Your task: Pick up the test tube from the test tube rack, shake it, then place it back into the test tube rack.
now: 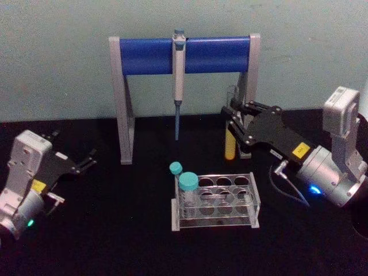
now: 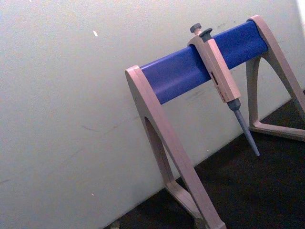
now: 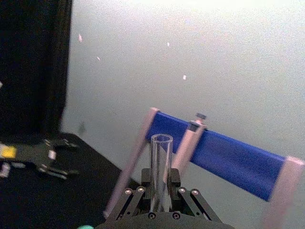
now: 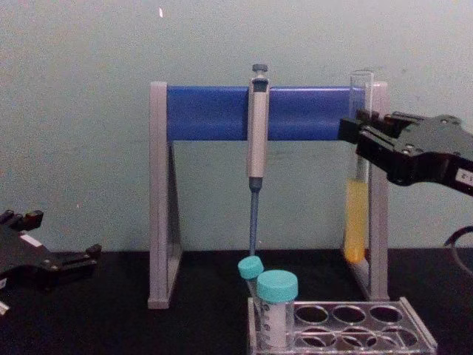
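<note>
Yellow liquid fills the lower third of the test tube, held upright by the right pincer, jaws clamped on the glass. The test tube rack stands below and left of it. The left pincer rests parked, jaws apart.

You're working under soft, even light: the pale wall reads bright, nearly washed out in the right wrist view, while the black desk lies dark, swallowing any shadows.
</note>
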You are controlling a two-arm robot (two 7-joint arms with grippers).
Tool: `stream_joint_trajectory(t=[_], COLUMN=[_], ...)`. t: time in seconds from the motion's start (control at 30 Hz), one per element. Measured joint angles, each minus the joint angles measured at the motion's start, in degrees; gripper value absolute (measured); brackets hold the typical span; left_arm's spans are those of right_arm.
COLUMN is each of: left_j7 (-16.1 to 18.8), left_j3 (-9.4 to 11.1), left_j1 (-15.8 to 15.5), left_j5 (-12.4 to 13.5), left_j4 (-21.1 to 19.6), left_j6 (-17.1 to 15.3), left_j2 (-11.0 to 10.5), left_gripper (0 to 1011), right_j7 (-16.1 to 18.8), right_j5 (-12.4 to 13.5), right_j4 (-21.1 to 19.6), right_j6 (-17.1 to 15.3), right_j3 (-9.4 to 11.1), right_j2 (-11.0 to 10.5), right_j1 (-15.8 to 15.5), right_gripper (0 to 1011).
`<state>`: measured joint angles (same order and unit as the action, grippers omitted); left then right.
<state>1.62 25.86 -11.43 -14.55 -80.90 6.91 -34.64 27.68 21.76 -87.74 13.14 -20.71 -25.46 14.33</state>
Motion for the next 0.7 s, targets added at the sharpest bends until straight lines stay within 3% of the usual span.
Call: stream_joint_trajectory(t=[0.13, 0.33, 0.47, 0.7], left_j7=[0.0, 0.0, 0.0, 0.0], left_j3=[0.0, 0.0, 0.0, 0.0], left_j1=[0.0, 0.0, 0.0, 0.0], left_j5=[0.0, 0.0, 0.0, 0.0], left_j4=[0.0, 0.0, 0.0, 0.0], left_j6=[0.0, 0.0, 0.0, 0.0], left_j2=[0.0, 0.0, 0.0, 0.0], left_gripper=[1001, 1001, 1001, 1002], right_j7=[5.1, 9.3, 9.9, 8.1], right_j5=[4.9, 9.2, 10.5, 10.1], right_j4=[1.2, 1.0, -0.9, -4.5], right_j6=[-1.5, -4.6, -7.0, -8.7], right_j3=[0.1, -0.7, -0.9, -0.4], right_j2=[0.5, -1.0, -3.1, -7.0], right_j1=[0.7, 1.2, 0.6, -1.3], right_gripper=[229, 229, 229, 229])
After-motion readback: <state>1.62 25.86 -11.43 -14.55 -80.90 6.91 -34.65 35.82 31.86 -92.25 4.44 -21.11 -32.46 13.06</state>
